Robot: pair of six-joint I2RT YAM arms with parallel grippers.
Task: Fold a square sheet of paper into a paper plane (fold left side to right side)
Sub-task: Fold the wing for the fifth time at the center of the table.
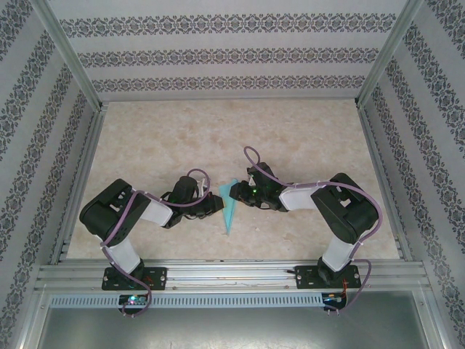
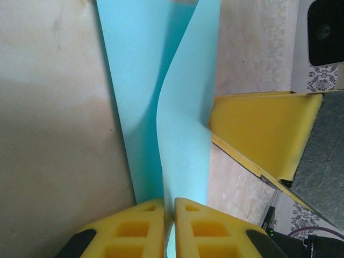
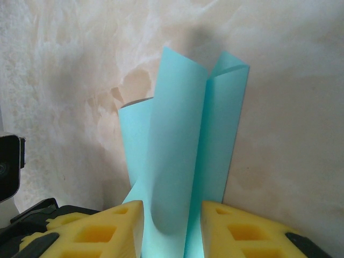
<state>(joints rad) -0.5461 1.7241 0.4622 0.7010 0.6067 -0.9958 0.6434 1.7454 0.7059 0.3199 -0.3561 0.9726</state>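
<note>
The square sheet of paper, turquoise and folded into a narrow pointed shape, lies on the table between both grippers. My left gripper reaches it from the left. In the left wrist view the left gripper is shut on a raised flap of the paper, which curls up from the flat layer. My right gripper comes in from the right. Its yellow fingers stand apart on either side of the paper's lifted fold. One right finger rests against the flap's edge.
The beige marbled table is walled by patterned panels with aluminium posts. A metal rail at the near edge carries both arm bases. Purple cables loop over the arms.
</note>
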